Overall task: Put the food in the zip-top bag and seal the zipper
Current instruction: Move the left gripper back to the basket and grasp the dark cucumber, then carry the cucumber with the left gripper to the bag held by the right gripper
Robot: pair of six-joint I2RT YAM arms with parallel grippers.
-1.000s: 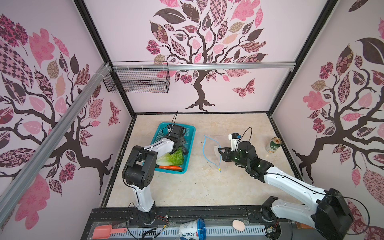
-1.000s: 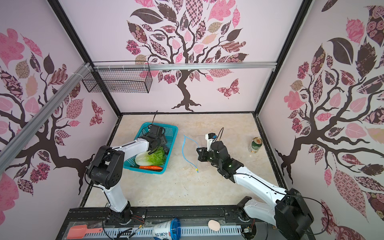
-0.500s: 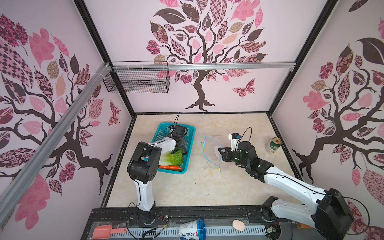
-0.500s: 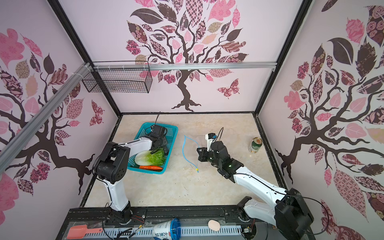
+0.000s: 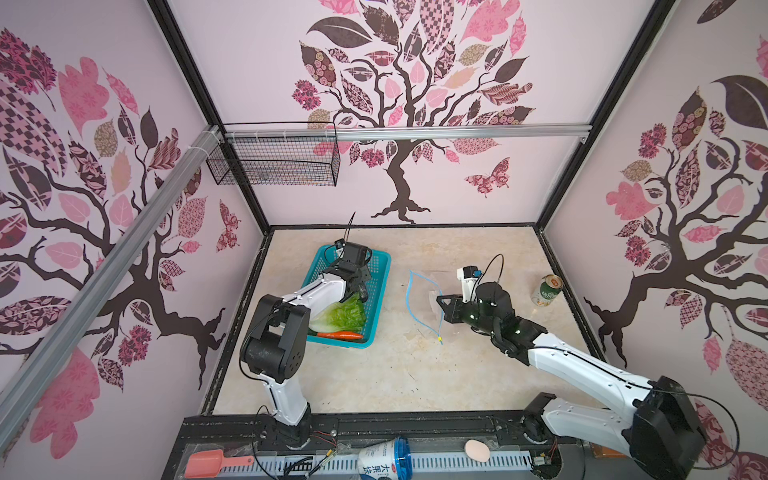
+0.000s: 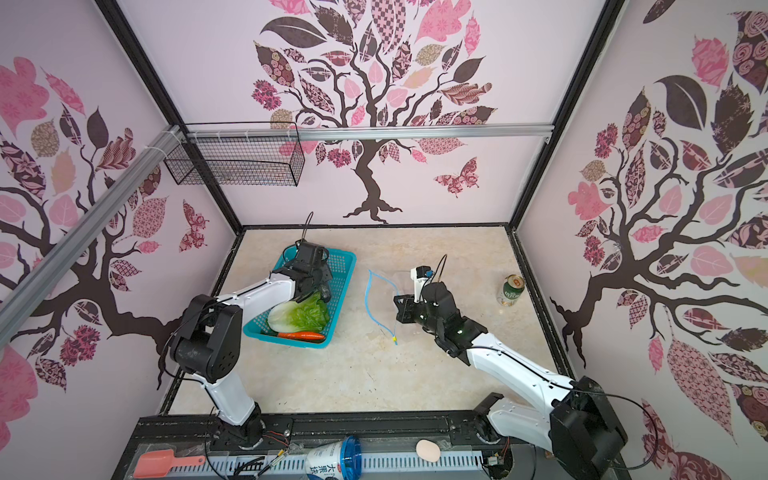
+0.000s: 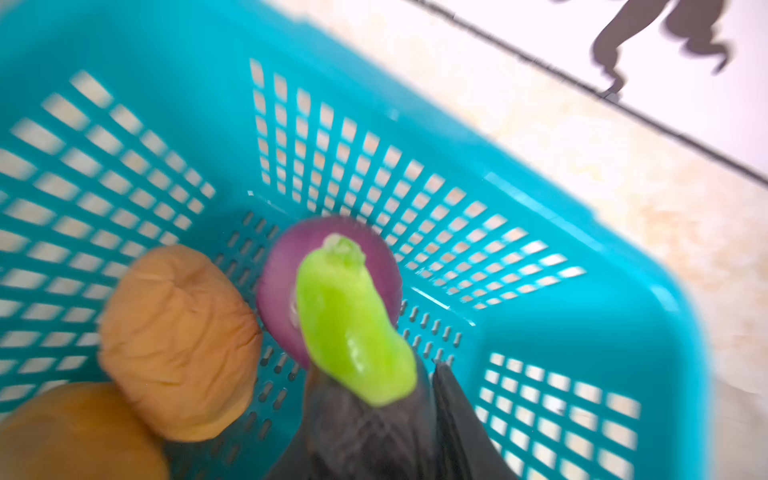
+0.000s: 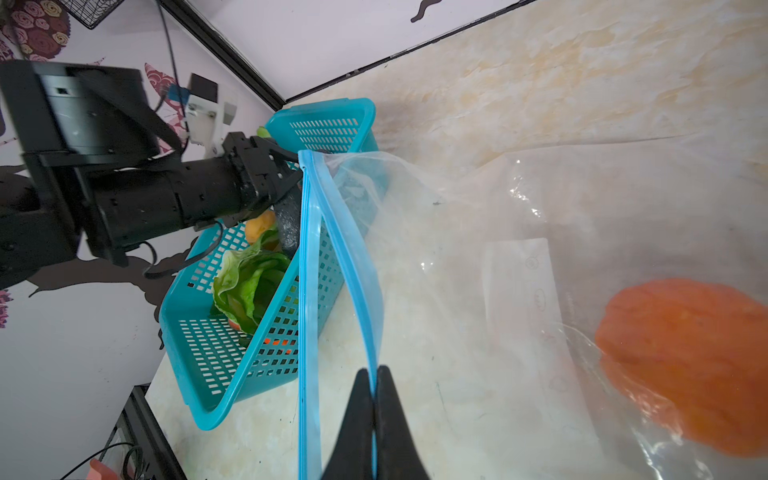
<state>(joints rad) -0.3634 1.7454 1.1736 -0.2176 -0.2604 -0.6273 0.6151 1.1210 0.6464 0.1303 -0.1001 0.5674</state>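
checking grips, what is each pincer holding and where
left pincer: the eggplant, around its dark body. right pincer: the bag, by its blue zipper strip.

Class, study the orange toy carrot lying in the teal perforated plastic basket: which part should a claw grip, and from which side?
Its middle, from above, probably. The orange toy carrot lies flat along the teal perforated plastic basket's near wall, with green leafy lettuce crowding its far side, so only its top is open.

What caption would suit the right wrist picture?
The right pincer grips the blue zipper of the zip-top bag, orange pumpkin inside, teal basket beside.
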